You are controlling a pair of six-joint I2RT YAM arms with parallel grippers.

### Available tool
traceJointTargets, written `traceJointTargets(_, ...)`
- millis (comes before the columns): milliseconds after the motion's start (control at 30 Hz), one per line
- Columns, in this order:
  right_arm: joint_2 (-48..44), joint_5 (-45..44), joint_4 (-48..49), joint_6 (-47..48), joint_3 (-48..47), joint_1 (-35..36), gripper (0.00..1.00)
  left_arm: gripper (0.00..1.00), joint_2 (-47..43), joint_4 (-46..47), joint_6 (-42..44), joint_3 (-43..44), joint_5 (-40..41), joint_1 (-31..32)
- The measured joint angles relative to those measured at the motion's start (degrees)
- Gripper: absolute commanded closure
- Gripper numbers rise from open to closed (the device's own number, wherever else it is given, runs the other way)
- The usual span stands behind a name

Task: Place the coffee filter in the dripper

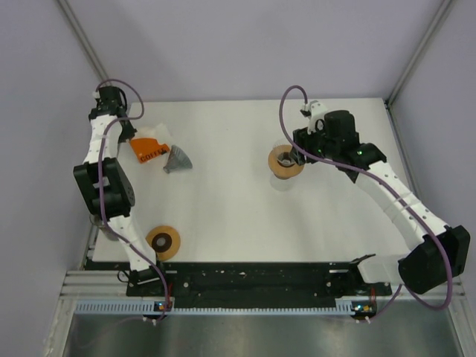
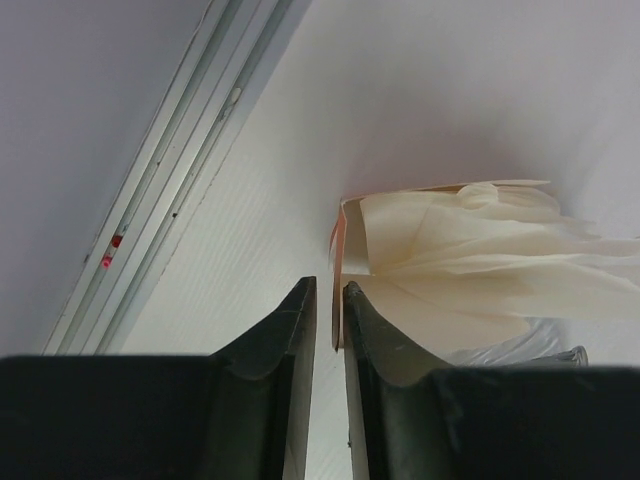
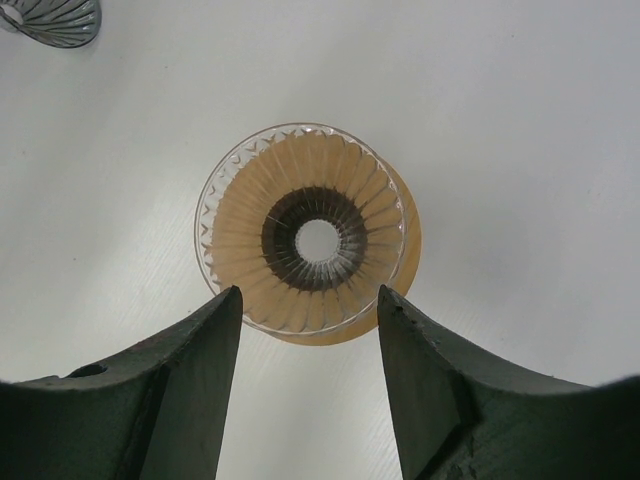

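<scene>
An orange pack [image 1: 149, 151] of cream paper coffee filters [image 2: 470, 250] lies at the back left of the table. My left gripper [image 2: 328, 285] is at the pack's left edge, its jaws nearly together with the thin orange edge [image 2: 338, 250] between the tips; in the top view the left gripper [image 1: 132, 134] is just left of the pack. A clear glass dripper [image 3: 305, 230] on a wooden base stands upright and holds no filter. My right gripper [image 3: 310, 290] is open just above its near rim; in the top view the right gripper [image 1: 297, 158] is at the dripper's rim.
A grey ribbed cone dripper [image 1: 177, 160] lies on its side right of the pack and shows in the right wrist view [image 3: 50, 20]. A wooden ring [image 1: 163, 240] lies near the front left by the left arm. Grey walls and metal rails [image 2: 160, 190] bound the table.
</scene>
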State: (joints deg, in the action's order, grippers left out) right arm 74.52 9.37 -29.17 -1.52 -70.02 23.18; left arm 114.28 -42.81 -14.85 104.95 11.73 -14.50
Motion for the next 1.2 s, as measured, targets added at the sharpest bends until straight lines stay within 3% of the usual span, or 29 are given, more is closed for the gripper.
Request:
traceJointTargets(167, -0.2, 0.1, 0.0, 0.0, 0.0, 0.0, 0.44, 1.00, 1.3, -0.2, 0.6, 0.0, -0.3, 0.0)
traceJointTargets(367, -0.3, 0.3, 0.0, 0.0, 0.0, 0.0, 0.44, 1.00, 1.4, -0.1, 1.7, 0.0, -2.4, -0.1)
traceJointTargets(900, -2.4, 1.5, -0.9, -0.2, -0.1, 0.0, 0.44, 1.00, -1.0, 0.3, -0.5, 0.4, -18.8, -0.2)
traceJointTargets(1200, -3.4, 4.2, -1.8, 0.0, -1.3, 0.0, 0.44, 1.00, -5.2, -0.5, -1.3, 3.2, -23.9, 1.4)
